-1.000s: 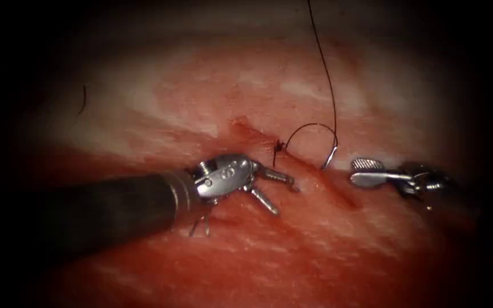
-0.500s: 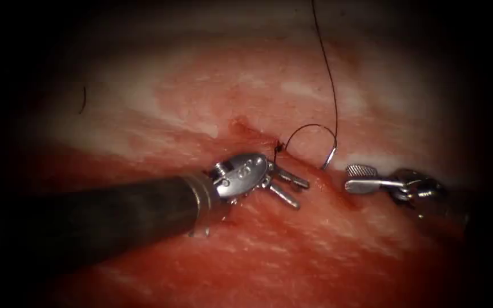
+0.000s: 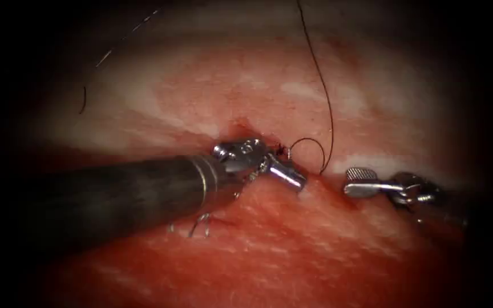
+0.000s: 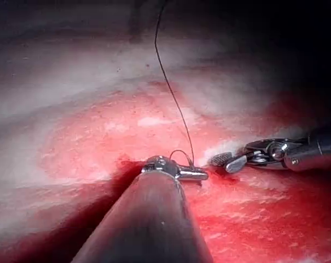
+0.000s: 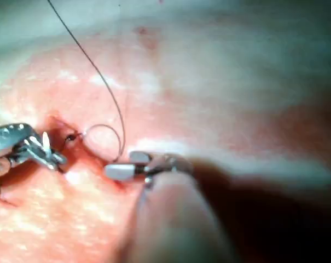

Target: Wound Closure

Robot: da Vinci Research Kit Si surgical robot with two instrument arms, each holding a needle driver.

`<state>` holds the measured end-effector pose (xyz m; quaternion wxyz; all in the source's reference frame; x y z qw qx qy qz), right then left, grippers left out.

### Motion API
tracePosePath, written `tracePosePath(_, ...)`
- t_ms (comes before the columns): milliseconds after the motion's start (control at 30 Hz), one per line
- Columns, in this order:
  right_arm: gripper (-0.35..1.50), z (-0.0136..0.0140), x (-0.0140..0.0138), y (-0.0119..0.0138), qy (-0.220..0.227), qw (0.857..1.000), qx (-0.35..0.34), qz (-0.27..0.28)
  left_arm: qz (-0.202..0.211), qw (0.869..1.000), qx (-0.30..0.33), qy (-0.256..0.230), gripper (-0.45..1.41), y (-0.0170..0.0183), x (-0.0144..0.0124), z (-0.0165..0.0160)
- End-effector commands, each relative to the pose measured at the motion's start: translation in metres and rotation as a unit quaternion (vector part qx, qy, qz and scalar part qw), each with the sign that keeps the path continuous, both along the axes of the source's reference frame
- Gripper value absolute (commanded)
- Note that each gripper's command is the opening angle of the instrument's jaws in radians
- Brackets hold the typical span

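- Needle [image 3: 324, 166]: mid-frame, right of the cut [image 3: 246, 128], tip sunk in tissue [image 3: 229, 91]; looks thin, stiff, slippery, best gripped mid-curve.
- Thread [image 3: 320, 85] climbs to upper frame.
- Left tool [image 3: 286, 174]: jaws closed, apparently empty.
- Right tool [image 3: 362, 181]: jaws parted, empty.

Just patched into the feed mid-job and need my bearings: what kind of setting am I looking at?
Probably a bench suturing practice setup: tissue with a cut, dark thread looping at it, and two wristed tools, left tool and right tool, working beside it.
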<state>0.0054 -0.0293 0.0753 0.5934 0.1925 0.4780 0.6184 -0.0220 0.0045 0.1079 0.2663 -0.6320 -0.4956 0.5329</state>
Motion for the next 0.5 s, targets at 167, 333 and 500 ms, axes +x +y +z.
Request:
tracePosePath(167, 1.47, 0.0003, 0.0007, -0.0002, -0.006, 1.0, -0.013, -0.009, 0.027, 0.996, 0.083, 0.008, -0.45, -0.0008, -0.0001, -0.0006)
tracePosePath(333, 1.36, -0.0002, 0.0009, -0.0005, 0.005, 0.998, -0.039, -0.042, 0.048, 0.991, 0.126, 0.019, -0.45, -0.0012, 0.0006, -0.0021)
tracePosePath(500, 1.4, -0.0017, 0.0014, -0.0009, 0.001, 0.998, -0.038, -0.045, 0.051, 0.989, 0.14, 0.02, -0.45, -0.0004, 0.0014, -0.0052)
